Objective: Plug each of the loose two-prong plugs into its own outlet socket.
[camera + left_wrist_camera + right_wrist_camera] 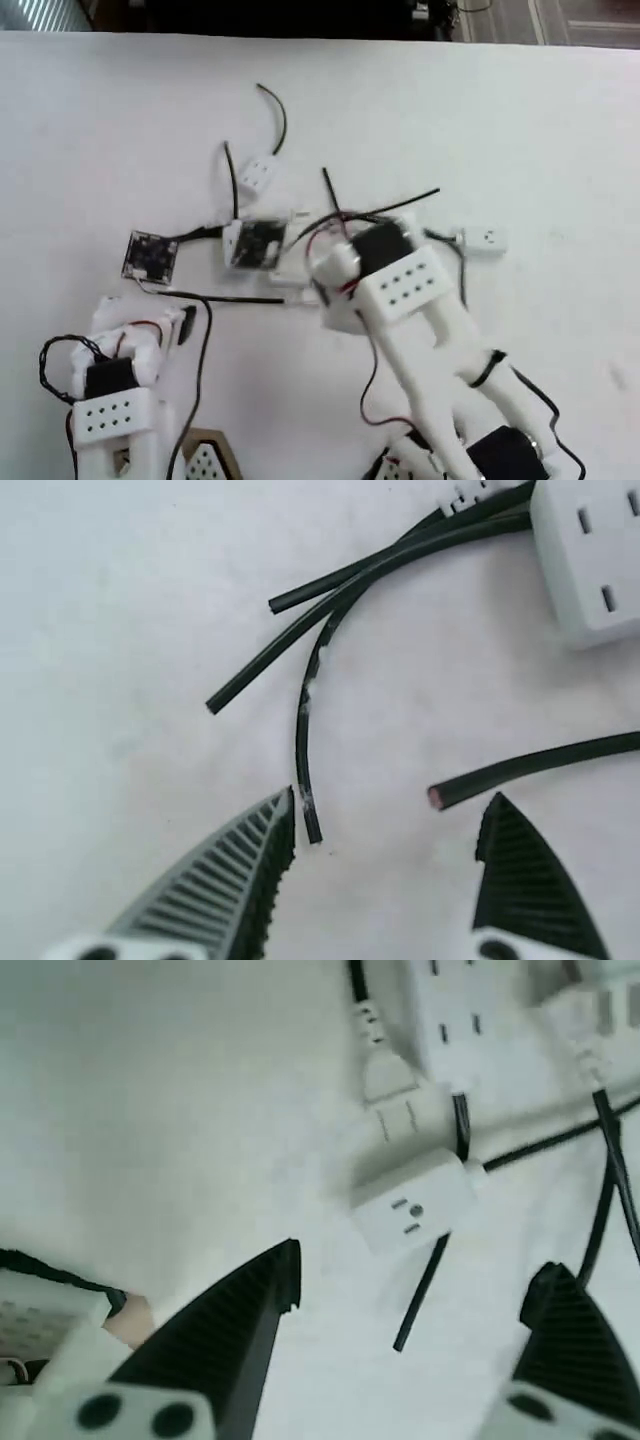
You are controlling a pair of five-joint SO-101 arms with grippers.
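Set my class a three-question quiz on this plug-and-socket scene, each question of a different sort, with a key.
1. True or false: the left gripper is shut on a cable.
2. In the right wrist view, what shows between the fingers of the right gripper? A) a black cable end B) a screwdriver C) a cup
3. Fill in: the outlet block lies on a ____ table.
Key: 1 false (its fingers are open); 2 A; 3 white.
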